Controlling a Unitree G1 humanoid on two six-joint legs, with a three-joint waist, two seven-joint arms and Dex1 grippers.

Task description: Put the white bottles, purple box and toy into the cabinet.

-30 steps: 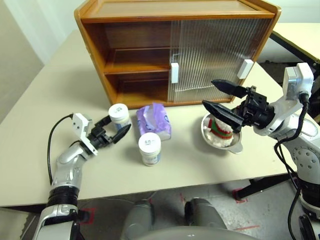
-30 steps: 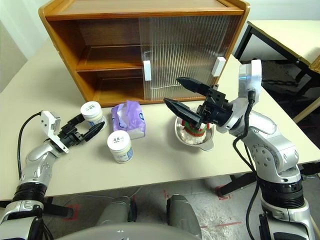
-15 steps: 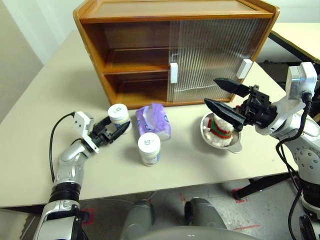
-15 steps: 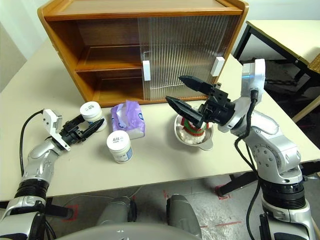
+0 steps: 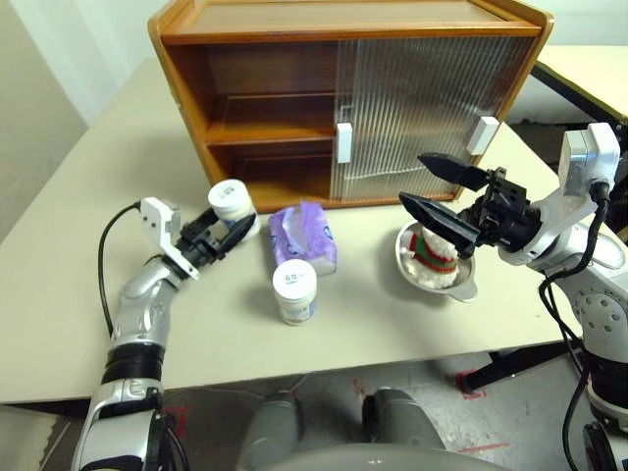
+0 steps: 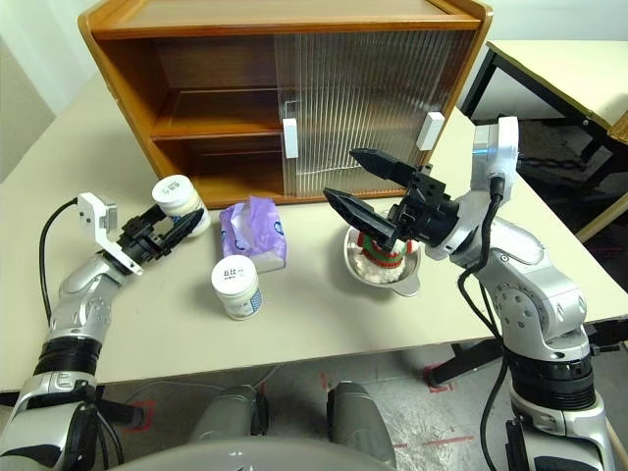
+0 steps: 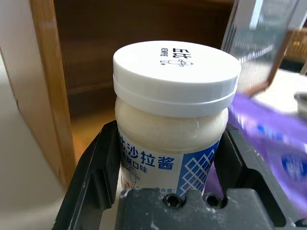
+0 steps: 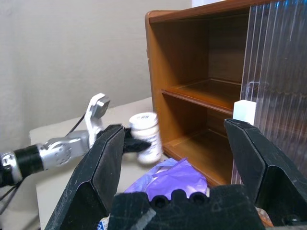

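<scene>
My left gripper (image 5: 228, 224) is shut on one white bottle (image 5: 231, 200), held just off the table in front of the cabinet's (image 5: 257, 98) open left side. In the left wrist view the black fingers (image 7: 96, 177) clamp the jar (image 7: 175, 110) at its label. The other white bottle (image 5: 294, 290) stands on the table nearer me, with the purple box (image 5: 304, 235) just behind it. The toy (image 5: 430, 251) sits in a steel bowl (image 5: 461, 285). My right gripper (image 5: 413, 181) hangs open above that bowl, holding nothing.
The ribbed sliding doors (image 5: 422, 108) cover the cabinet's right half, while its left shelf and lower bay stand open. A second table (image 5: 589, 69) lies at the back right. The table's front edge (image 5: 294, 368) runs close to me.
My left gripper closed on the far white bottle and lifted it up toward the cabinet. The right arm stayed still.
</scene>
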